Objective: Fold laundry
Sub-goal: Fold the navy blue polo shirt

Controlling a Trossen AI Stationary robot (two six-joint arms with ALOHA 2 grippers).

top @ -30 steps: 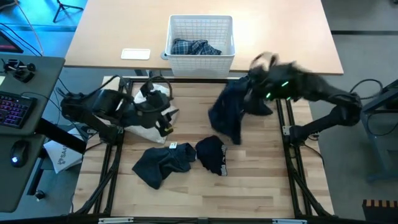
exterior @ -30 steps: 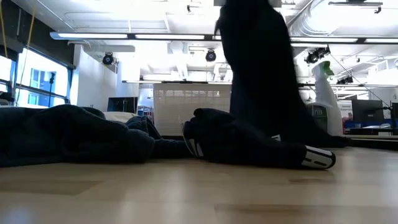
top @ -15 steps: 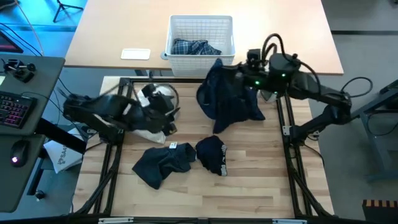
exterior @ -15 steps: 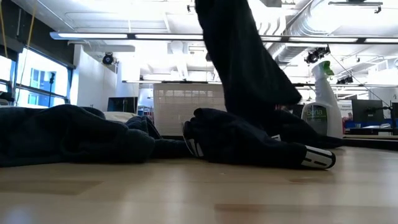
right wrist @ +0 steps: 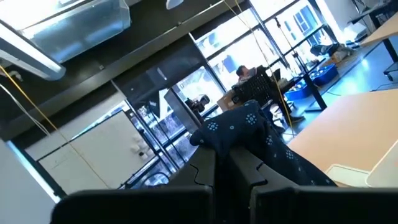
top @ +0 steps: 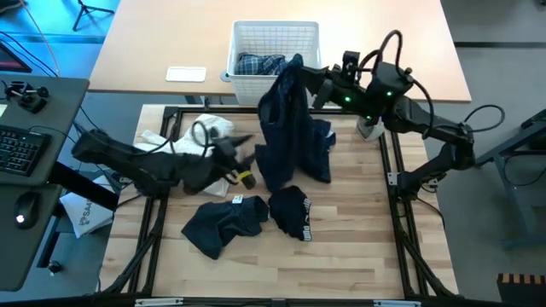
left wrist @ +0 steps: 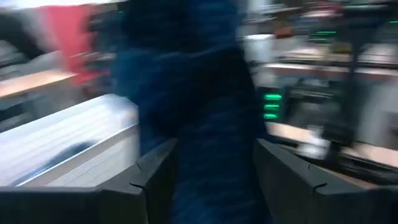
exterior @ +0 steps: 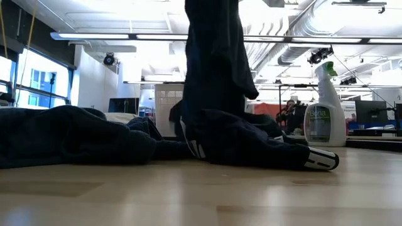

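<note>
Pale wood bench (top: pixel 341 256) fills mid-frame; basket (top: pixel 275 51) top centre. Right gripper (top: pixel 296 70) pinches the navy shirt (top: pixel 286 136), hanging at centre. Left gripper (top: pixel 241 152), fingers wide, sits just left. Dark pieces (top: pixel 223 223) lie below.

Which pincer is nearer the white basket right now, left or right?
Right. The right pincer holds the navy shirt up beside the white basket's front corner. The left pincer, open, is out over the wooden table, well short of the basket.
</note>
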